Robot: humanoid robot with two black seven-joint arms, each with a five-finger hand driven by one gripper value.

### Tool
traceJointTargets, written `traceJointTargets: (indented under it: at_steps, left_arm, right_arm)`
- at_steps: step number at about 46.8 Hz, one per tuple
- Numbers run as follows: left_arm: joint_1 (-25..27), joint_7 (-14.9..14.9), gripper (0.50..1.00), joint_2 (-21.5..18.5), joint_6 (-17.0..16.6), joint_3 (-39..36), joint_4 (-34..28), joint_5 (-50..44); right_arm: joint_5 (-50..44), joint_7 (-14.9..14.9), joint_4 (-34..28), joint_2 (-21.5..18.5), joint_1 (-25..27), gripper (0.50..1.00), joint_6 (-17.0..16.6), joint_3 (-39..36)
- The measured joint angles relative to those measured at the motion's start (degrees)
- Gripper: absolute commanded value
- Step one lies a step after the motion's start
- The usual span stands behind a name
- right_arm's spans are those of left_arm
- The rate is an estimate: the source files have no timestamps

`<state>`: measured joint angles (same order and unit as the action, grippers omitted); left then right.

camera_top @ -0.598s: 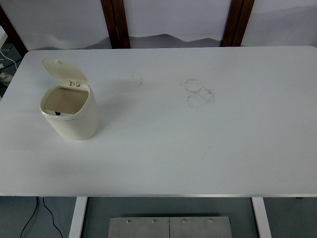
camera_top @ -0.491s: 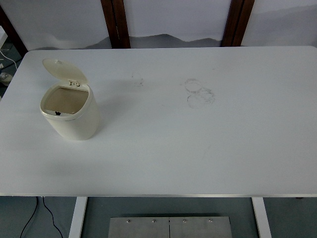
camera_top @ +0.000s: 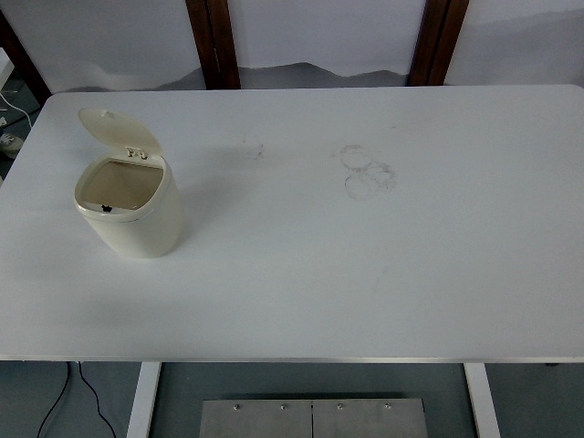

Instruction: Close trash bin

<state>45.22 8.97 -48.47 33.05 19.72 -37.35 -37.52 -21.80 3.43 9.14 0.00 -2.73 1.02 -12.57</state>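
Note:
A small cream trash bin (camera_top: 137, 219) stands upright on the left part of the white table (camera_top: 365, 265). Its round lid (camera_top: 117, 130) is tipped up and back on a hinge at the far rim, so the mouth shows a brownish inside. Neither robot arm nor hand appears anywhere in the head view.
Faint grey ring marks (camera_top: 367, 172) stain the tabletop right of centre. Two dark wooden posts (camera_top: 212, 41) rise behind the far edge. Cables (camera_top: 64, 392) hang below the near left corner, and a metal plate (camera_top: 310, 418) sits under the front edge.

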Motion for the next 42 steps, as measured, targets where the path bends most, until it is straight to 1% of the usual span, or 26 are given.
traceJointTargets:
  at_steps: [42]
  left_arm:
    - [-0.31, 0.0, 1.0, 0.39, -0.1, 0.06, 0.0, -0.01]
  right_arm:
    - [-0.04, 0.0, 0.0, 0.0, 0.0, 0.995, 0.01, 0.0]
